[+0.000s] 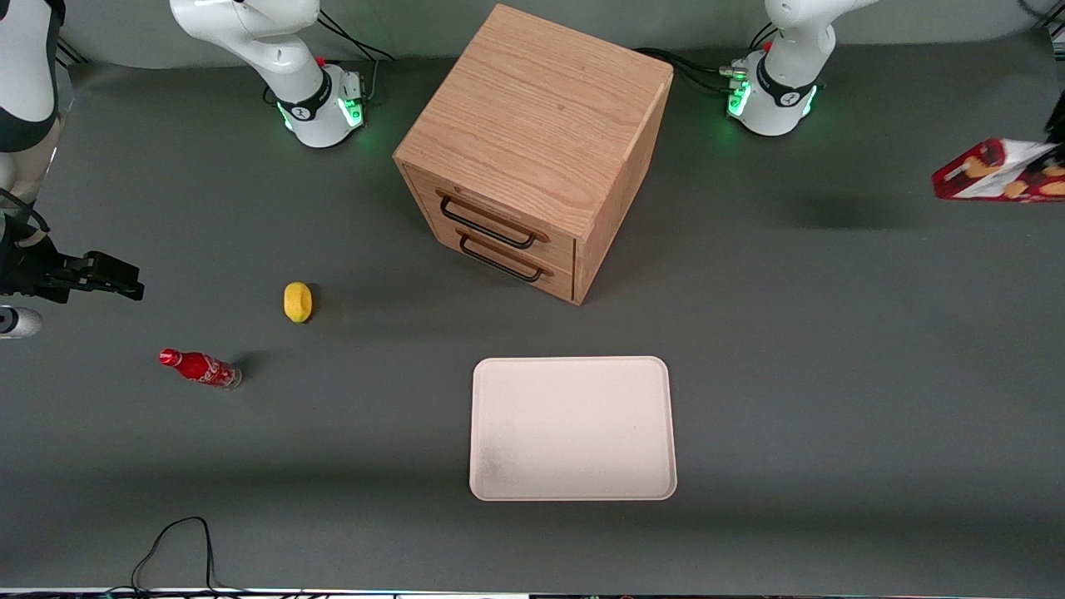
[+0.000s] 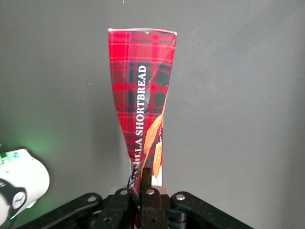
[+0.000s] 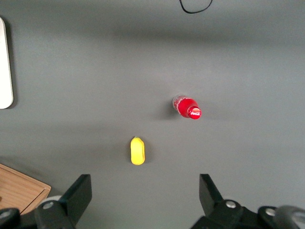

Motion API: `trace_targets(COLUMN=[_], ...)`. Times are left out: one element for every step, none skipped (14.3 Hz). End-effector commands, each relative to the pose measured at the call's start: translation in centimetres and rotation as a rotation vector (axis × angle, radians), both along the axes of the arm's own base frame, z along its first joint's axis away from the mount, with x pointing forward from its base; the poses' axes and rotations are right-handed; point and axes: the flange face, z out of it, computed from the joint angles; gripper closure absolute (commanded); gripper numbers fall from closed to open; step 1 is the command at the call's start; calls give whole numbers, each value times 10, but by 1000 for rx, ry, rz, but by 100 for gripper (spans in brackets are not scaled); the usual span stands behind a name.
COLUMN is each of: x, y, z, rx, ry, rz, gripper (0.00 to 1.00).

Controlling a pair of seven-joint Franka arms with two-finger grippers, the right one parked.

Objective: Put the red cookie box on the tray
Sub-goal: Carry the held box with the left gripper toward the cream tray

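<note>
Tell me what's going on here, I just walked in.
The left arm's tool is shut on one end of the red cookie box and holds it in the air at the working arm's end of the table. The tray sits bare on the table, nearer the front camera than the wooden drawer cabinet, so the box has yet to reach it. A small red soda bottle and a yellow lemon-like object lie untouched toward the parked arm's end.

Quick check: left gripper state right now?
Left gripper: jaws shut on the red cookie box, held above the table at the working arm's end.
</note>
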Motion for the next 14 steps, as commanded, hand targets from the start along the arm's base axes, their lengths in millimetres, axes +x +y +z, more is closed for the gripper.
trace_targets(x=[6, 11, 20, 36, 54, 77, 102, 124, 146, 162, 174, 181, 188, 197], y=[-7, -13, -20, -35, -46, -64, -87, -111, -135, -163, -188, -211, -229, -254], z=[46, 49, 50, 53, 55, 59, 62, 62, 54, 48, 41, 41, 42, 37], rx=[7, 13, 18, 26, 28, 30, 32, 33, 33, 31, 35, 36, 35, 32], ry=[-19, -28, -31, -43, -46, -55, -68, -73, -62, -57, -50, -56, -65, -58], rz=[-43, -63, -89, -132, -164, -214, -272, -341, -415, -482, -539, -589, -631, -693], gripper=[100, 100, 100, 100, 100, 100, 100, 100, 100, 100, 100, 100, 100, 100])
